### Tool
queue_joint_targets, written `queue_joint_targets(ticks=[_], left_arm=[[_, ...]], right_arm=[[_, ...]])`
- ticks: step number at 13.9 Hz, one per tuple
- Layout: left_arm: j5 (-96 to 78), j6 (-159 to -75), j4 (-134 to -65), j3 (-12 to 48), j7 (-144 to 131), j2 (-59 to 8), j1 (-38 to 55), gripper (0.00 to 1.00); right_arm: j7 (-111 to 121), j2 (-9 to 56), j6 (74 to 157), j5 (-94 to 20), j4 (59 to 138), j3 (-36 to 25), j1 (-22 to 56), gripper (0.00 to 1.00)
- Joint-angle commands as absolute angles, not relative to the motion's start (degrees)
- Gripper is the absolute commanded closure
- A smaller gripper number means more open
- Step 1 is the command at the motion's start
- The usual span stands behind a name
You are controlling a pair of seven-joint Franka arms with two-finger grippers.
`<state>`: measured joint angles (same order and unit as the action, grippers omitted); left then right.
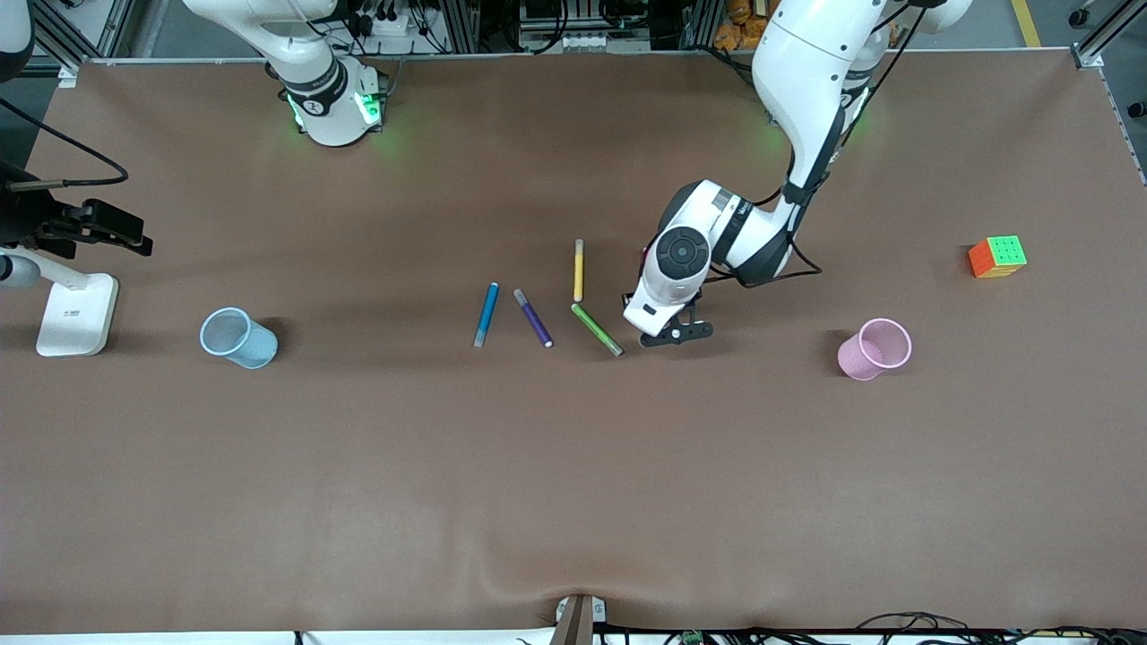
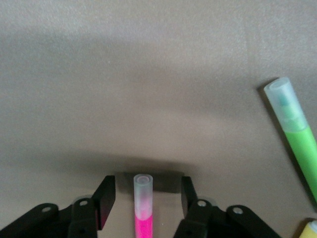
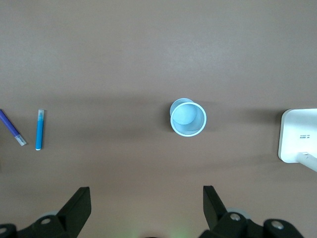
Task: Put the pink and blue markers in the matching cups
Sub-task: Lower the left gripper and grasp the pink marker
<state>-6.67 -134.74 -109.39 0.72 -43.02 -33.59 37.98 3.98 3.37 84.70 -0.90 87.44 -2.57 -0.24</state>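
The pink marker [image 2: 142, 218] lies on the brown table between the fingers of my left gripper [image 2: 147, 191], its clear cap end poking out past them. The jaws stand partly closed, with a gap showing on each side of the marker. In the front view the left gripper [image 1: 676, 333] is down at the table beside the green marker [image 1: 597, 329], and the hand hides the pink marker. The blue marker [image 1: 486, 314] lies flat nearer the right arm's end. The blue cup [image 1: 237, 337] and pink cup [image 1: 875, 348] stand upright at either end. My right gripper [image 3: 147, 193] hangs open high over the blue cup [image 3: 188, 118].
A purple marker [image 1: 532, 317] and a yellow marker [image 1: 579, 270] lie between the blue and green ones. A colour cube [image 1: 996, 256] sits at the left arm's end, farther from the front camera than the pink cup. A white stand [image 1: 76, 313] is by the blue cup.
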Motion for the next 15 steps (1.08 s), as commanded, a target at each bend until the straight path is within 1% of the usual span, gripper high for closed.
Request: queue_joint_targets(ticks=[1, 2, 4, 5, 6, 7, 9, 11, 12, 15], left_arm=[[-7.7, -135.7, -110.0, 0.7, -43.9, -33.5, 38.5, 0.66], [-7.7, -135.7, -110.0, 0.7, -43.9, -33.5, 38.5, 0.71], [-7.6, -135.7, -110.0, 0.7, -43.8, -33.7, 38.5, 0.73], [-7.7, -135.7, -110.0, 0.7, -43.7, -33.7, 38.5, 0.81], [-7.7, -135.6, -109.9, 0.7, -43.3, -33.7, 38.5, 0.94], [-7.6, -135.3, -109.7, 0.7, -42.9, -33.2, 38.2, 1.00], [-7.6, -133.3, -109.0, 0.6, -42.5, -31.3, 37.4, 1.00], [-7.4, -126.8, -107.0, 0.2, -42.4, -28.8, 36.8, 1.00], [-6.9, -123.6, -106.2, 0.1, -41.7, -27.4, 35.7, 1.00], [-6.6, -119.7, -105.6, 0.0, -37.3, -23.2, 30.2, 1.00]], right_arm=[[3.3, 3.5, 84.4, -1.1, 86.6, -2.5, -0.3, 0.00], [3.3, 3.4, 84.4, -1.1, 86.6, -2.5, -0.3, 0.00], [3.3, 3.4, 84.4, -1.1, 86.6, -2.5, -0.3, 0.00], [3.3, 3.4, 84.4, -1.1, 86.6, -2.5, -0.3, 0.00], [3.3, 3.4, 84.4, -1.1, 86.6, -2.5, -0.3, 0.00], [3.3, 3.5, 84.4, -1.1, 86.6, -2.5, -0.3, 0.00], [3.3, 3.4, 84.4, -1.1, 86.6, -2.5, -0.2, 0.00], [3.3, 3.4, 84.4, -1.1, 86.6, -2.5, -0.2, 0.00], [3.3, 3.4, 84.4, -1.1, 86.6, -2.5, -0.3, 0.00], [3.3, 3.5, 84.4, -1.1, 86.6, -2.5, -0.3, 0.00]])
